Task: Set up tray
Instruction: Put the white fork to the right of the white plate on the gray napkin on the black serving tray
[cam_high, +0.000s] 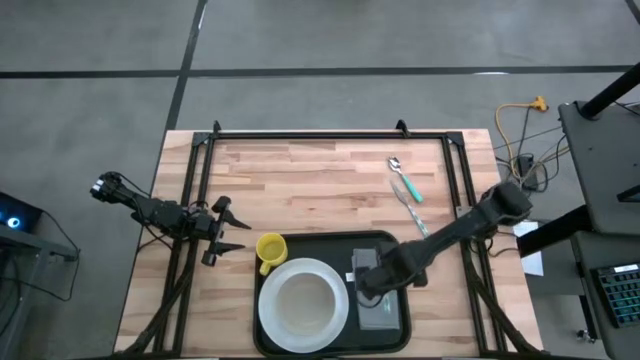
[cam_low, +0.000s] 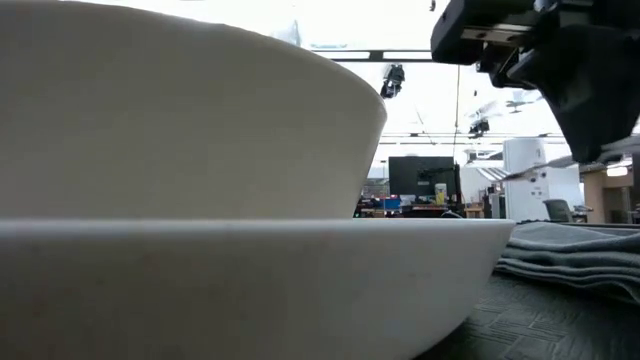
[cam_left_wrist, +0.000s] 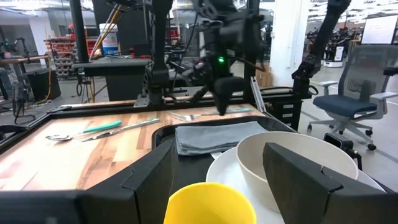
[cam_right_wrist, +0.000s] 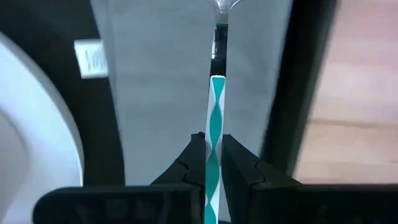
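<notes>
The black tray (cam_high: 395, 241) lies at the table's near edge. On it are a white plate (cam_high: 268, 312) with a white bowl (cam_high: 300, 300), and a folded grey napkin (cam_high: 380, 308). A yellow cup (cam_high: 270, 250) stands at the tray's far left corner. My right gripper (cam_high: 368, 290) hangs over the napkin, pointing down, shut on a fork with a teal-and-white handle (cam_right_wrist: 214, 112). My left gripper (cam_high: 225, 228) waits open and level at the table's left, facing the cup (cam_left_wrist: 208, 202). My right gripper pinches the fork's teal-and-white handle (cam_right_wrist: 213, 146) between its two fingers (cam_right_wrist: 193, 162). The fingers come from above, pointing down, and lie across the handle. The fork lies level and is lifted clear above the grey napkin (cam_right_wrist: 161, 93), with its metal end (cam_left_wrist: 186, 115) sticking out.
A spoon with a teal handle (cam_high: 405, 180) and a knife (cam_high: 412, 215) lie on the wood beyond the tray, at the far right. A black frame (cam_high: 330, 133) runs along the table's far and side edges.
</notes>
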